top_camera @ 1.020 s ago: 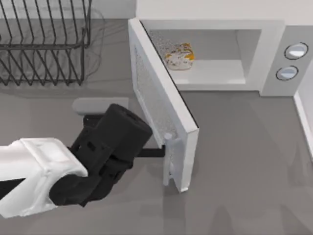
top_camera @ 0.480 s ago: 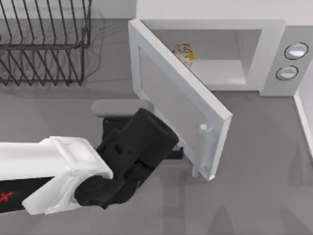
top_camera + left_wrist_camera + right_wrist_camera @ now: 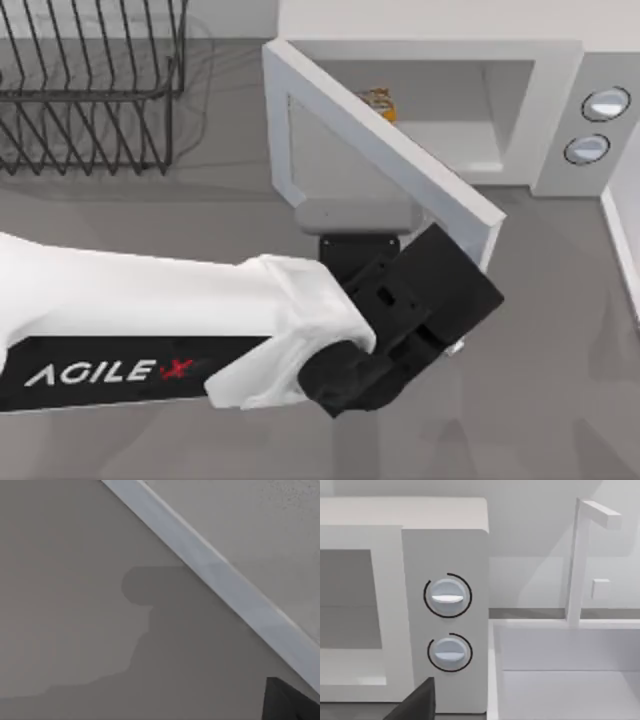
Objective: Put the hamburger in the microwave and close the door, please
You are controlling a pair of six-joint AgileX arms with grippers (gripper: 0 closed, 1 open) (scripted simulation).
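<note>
Sitting inside the pale grey cavity of the large white boxy microwave (image 3: 440,110), the small lumpy cream-and-orange hamburger (image 3: 379,101) peeks out just above the top edge of the tall white flat door (image 3: 380,150), so the first half of the job looks done. What remains, by my judgement, is the closing: the door stands roughly half open, swung diagonally across the cavity mouth with its free end well out from the front face. My left gripper (image 3: 455,345) is at that free end, just outside the panel, hidden under the black wrist housing; whether its fingers are apart or together I cannot tell. From the left wrist camera, the door's pale lower edge (image 3: 220,585) crosses grey tabletop (image 3: 60,580). Two round silvery knobs (image 3: 447,596) sit on the grey side panel in the right wrist view, beside a white sink-like basin (image 3: 570,650). A black wire rack (image 3: 90,90) stands at the table's far left.
</note>
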